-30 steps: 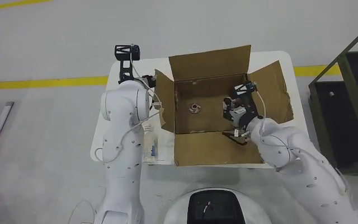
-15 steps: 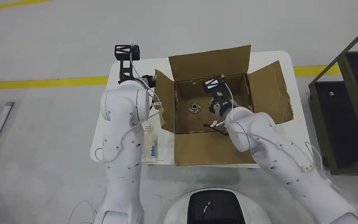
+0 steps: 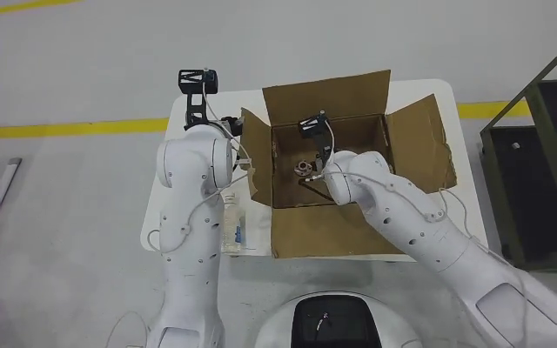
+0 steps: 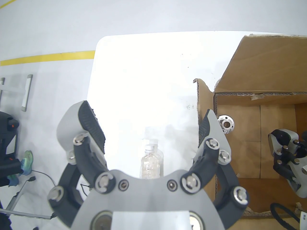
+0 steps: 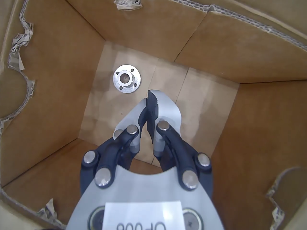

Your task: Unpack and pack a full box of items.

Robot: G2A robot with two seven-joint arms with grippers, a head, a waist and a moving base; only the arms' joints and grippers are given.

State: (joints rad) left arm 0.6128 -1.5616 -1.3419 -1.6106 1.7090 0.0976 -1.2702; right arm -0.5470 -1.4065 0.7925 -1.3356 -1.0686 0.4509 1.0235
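The right claw (image 5: 148, 101) is pinched together (nothing in it) inside the box (image 5: 48, 48) near the metal ring (image 5: 126, 78) on its floor, and the left claw (image 4: 147, 116) is spread wide by a bottle (image 4: 150, 163).

- Bright, even overhead light; the floor (image 3: 87, 70) looks pale and flat in the top view.
- In the left wrist view the table (image 4: 144, 72) glares blank white, washing out the clear bottle (image 4: 150, 163).
- Inside the cardboard box (image 5: 215, 56), a soft, faint shadow lies beside the metal flange (image 5: 126, 78).
- Straight edges bow near the wrist views' borders.
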